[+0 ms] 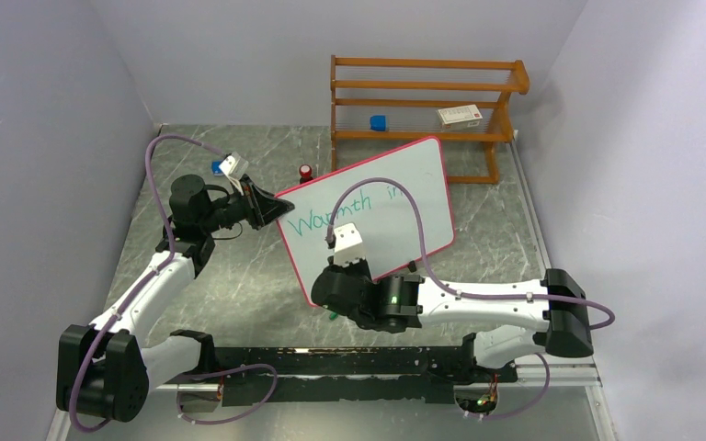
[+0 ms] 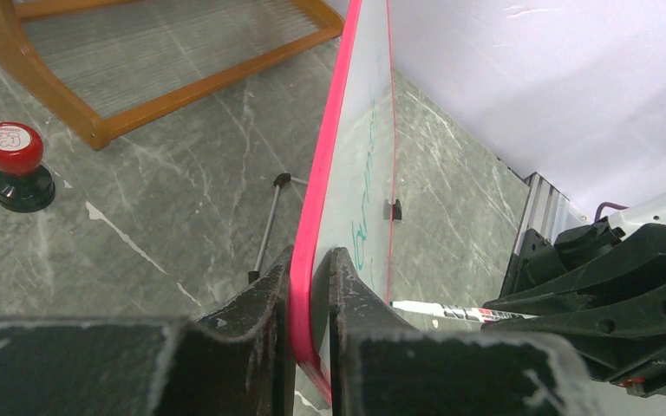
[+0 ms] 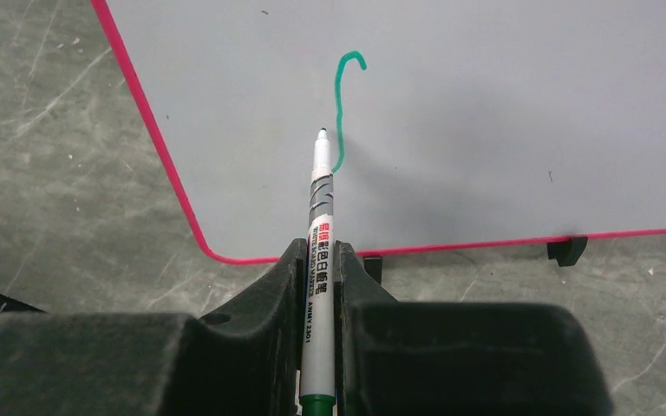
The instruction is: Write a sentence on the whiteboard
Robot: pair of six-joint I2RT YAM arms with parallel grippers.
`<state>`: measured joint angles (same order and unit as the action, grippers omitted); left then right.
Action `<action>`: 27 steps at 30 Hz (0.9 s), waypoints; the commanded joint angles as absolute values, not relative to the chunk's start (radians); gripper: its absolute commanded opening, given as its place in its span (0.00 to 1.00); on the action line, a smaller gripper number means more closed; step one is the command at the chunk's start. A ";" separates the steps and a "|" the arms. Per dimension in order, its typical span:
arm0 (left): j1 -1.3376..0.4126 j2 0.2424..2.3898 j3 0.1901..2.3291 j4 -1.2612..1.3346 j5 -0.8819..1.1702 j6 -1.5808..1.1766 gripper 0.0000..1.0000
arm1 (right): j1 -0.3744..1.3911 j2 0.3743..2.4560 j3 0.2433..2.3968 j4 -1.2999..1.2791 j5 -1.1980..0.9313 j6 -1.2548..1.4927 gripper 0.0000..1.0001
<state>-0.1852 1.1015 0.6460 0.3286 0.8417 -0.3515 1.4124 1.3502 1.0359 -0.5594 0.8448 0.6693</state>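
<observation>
The whiteboard [image 1: 395,197], white with a pink-red frame, stands tilted mid-table with green writing "Warmth in" on it. My left gripper [image 1: 267,207] is shut on its left edge; in the left wrist view the frame [image 2: 312,225] sits clamped between the jaws at the gripper [image 2: 310,269]. My right gripper [image 1: 333,276] is shut on a white marker with a green end [image 3: 319,225]. Its tip sits at the board surface [image 3: 503,121] beside a fresh green stroke [image 3: 342,104] near the board's lower left corner. The marker also shows in the left wrist view [image 2: 442,310].
A wooden rack [image 1: 423,101] stands at the back, holding a blue item [image 1: 378,121] and a white box [image 1: 460,115]. A red-topped stamp on a black base [image 1: 305,172] stands behind the board, also in the left wrist view [image 2: 16,165]. Grey walls enclose the table.
</observation>
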 commanded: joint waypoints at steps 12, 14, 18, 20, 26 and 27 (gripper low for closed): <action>-0.198 1.118 0.623 0.219 0.804 -0.235 0.05 | 1.373 1.373 1.047 -0.470 0.876 0.631 0.00; -0.198 1.119 0.623 0.219 0.804 -0.235 0.05 | 1.368 1.376 1.046 -0.465 0.869 0.626 0.00; -0.198 1.121 0.623 0.219 0.805 -0.235 0.05 | 1.363 1.384 1.045 -0.456 0.856 0.620 0.00; -0.198 1.121 0.623 0.221 0.805 -0.235 0.05 | 1.360 1.388 1.044 -0.452 0.849 0.617 0.00; -0.198 1.122 0.623 0.221 0.806 -0.236 0.05 | 1.356 1.387 1.043 -0.437 0.830 0.604 0.00; -0.198 1.123 0.624 0.220 0.806 -0.234 0.05 | 1.356 1.387 1.043 -0.438 0.830 0.603 0.00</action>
